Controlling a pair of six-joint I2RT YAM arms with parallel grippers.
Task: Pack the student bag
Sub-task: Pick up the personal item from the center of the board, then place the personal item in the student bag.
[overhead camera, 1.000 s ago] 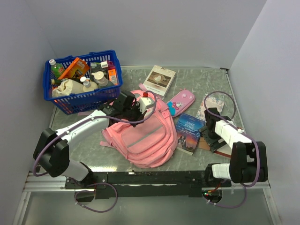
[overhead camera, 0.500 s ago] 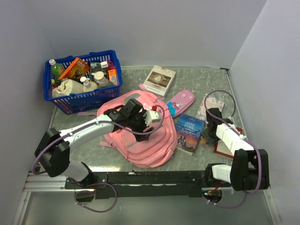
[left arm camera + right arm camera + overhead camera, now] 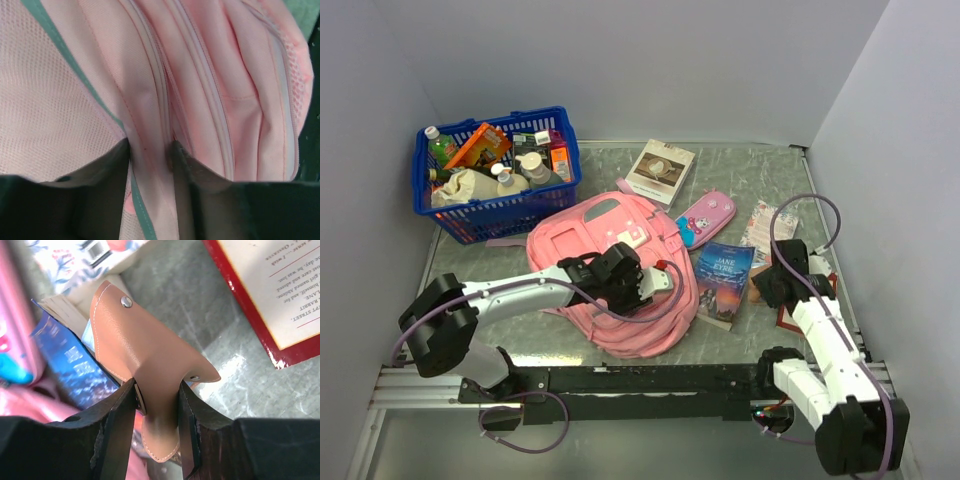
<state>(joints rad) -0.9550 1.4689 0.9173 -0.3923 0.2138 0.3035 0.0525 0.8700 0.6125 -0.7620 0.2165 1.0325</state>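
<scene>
Right gripper clamps a tan leather pouch. Left gripper pinches a fabric fold of the student bag directly beneath it (zips look closed). Beyond both, the blue book and pencil case lie unpacked, so packing looks barely begun.

A robot lab cell: plain pale walls enclose a marbled table with a mounting rail.

One pink student bag is lying among the rest; one blue plastic basket is holding several bottles and boxes, too crowded to count. Three books are showing: one white, one blue Jane Eyre, one red-bordered. One pink pencil case, one floral booklet and one tan leather pouch are making up the remainder
</scene>
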